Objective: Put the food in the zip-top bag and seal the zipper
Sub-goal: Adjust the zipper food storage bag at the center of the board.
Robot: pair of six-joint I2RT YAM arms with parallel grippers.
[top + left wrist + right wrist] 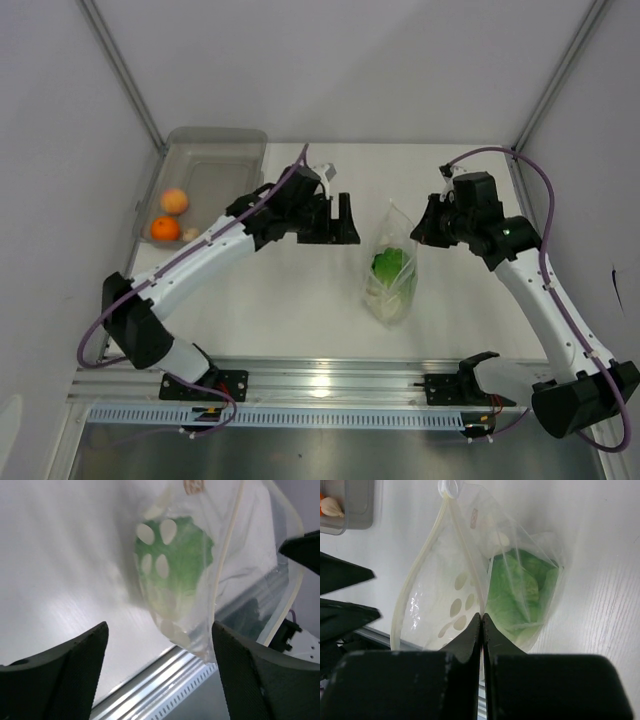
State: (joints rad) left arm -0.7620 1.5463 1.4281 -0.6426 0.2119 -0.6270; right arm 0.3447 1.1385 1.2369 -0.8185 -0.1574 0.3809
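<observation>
Right pincer (482, 622), closed on the rim of the zip-top bag (435, 605); lettuce (520, 595) inside, just beyond its tips. Left pincer (159, 626) gapes wide, empty, bag ahead. The film looks light, limp and slippery, so grip the stiffer zipper strip.

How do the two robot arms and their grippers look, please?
The left arm and the right arm have white links and black joints. A purple cable runs along each. The left gripper and the right gripper are black, with wedge-shaped fingers. A small green light shows on the right arm.
</observation>
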